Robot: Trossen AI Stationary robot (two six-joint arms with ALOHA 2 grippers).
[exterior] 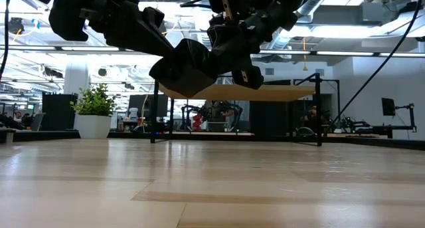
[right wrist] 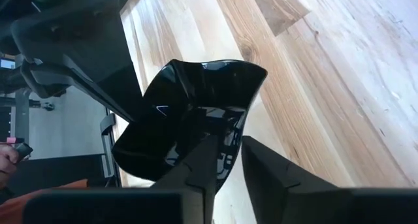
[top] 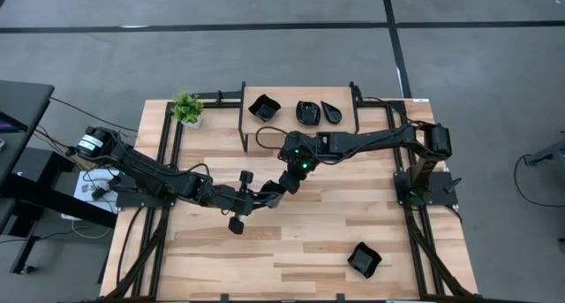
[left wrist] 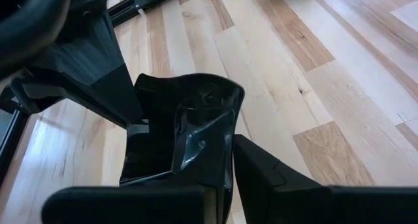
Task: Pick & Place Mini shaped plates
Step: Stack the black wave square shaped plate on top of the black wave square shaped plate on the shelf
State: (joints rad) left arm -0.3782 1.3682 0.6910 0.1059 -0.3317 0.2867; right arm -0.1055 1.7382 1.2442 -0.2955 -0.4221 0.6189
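Your table (top: 353, 223) is wide and mostly bare wood, and both arms meet above its middle. Your left gripper (top: 259, 203) and right gripper (top: 284, 185) sit tip to tip, so from above the plate (right wrist: 196, 113) between them shows only in part. The wrist cameras show it: each gripper has its fingers pinched on the rim of the same glossy black wavy plate, held clear of the wood. Three more plates (top: 305, 111) lie along the far edge between the frame posts, and another plate (top: 363, 260) sits alone near the front right. The small plant (top: 186, 108) stands at the far left corner.
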